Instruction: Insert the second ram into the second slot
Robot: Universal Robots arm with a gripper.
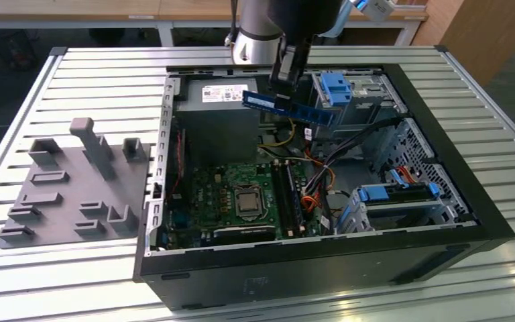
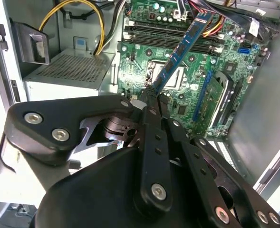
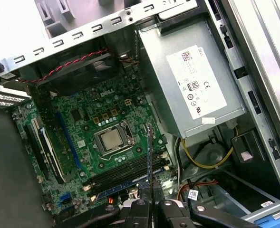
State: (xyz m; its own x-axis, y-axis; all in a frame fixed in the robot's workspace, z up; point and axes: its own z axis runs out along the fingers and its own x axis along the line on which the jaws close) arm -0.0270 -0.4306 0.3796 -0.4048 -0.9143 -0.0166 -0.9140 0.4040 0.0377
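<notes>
My gripper (image 1: 281, 98) is shut on the second ram (image 1: 290, 109), a thin blue circuit-board stick, and holds it in the air over the far part of the open computer case (image 1: 329, 268). In the second wrist view the black fingers (image 2: 151, 111) pinch the ram near its middle, and part of it juts out over the green motherboard (image 2: 144, 61). The first wrist view has the ram (image 3: 149, 152) edge-on, above the long black memory slots (image 3: 123, 172). These slots (image 1: 286, 194) lie well below the stick. I cannot tell which one is the second slot.
A silver power supply (image 1: 217, 100) sits in the case's far corner, with light-blue drive brackets (image 1: 338, 87) beside the gripper and another bracket (image 1: 401, 192) nearer. Cables (image 1: 316, 178) cross by the slots. A grey fixture (image 1: 70, 181) lies on the slatted table (image 1: 88, 87).
</notes>
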